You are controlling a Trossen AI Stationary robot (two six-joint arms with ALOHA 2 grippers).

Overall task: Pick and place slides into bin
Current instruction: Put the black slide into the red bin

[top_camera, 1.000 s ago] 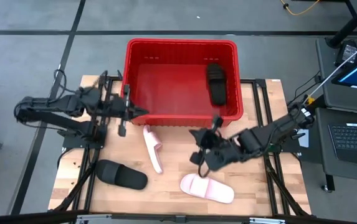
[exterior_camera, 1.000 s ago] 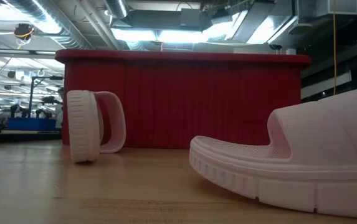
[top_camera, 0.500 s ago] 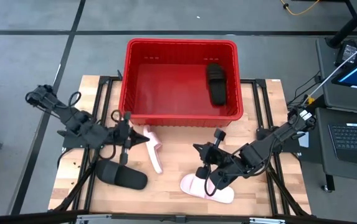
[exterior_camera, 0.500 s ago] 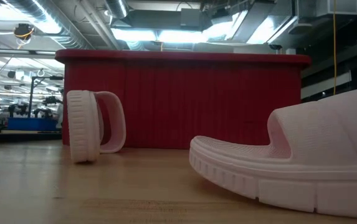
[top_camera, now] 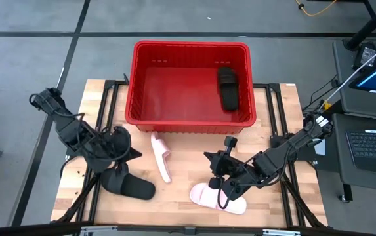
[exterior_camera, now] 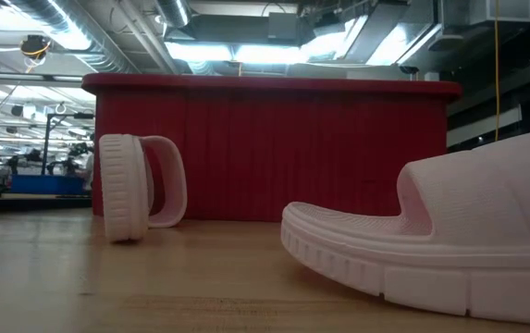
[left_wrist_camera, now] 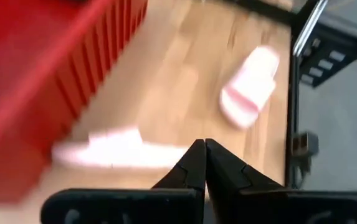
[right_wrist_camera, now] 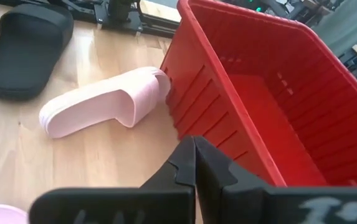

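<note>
Both grippers were pinched together and empty: the left gripper (top_camera: 134,157) above the black slide (top_camera: 128,184), the right gripper (top_camera: 208,159) above the pink slide (top_camera: 218,198).

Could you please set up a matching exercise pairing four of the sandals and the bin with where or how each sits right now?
Things:
1. black slide
2. black slide
3. pink slide
4. pink slide

Places or states:
A. tipped on its edge, just in front of the red bin
B. lying inside the bin, by its right wall
C. flat on the table, under the right gripper
D. flat on the table, below the left gripper

Pairs: 1-B, 2-D, 3-A, 4-C
</note>
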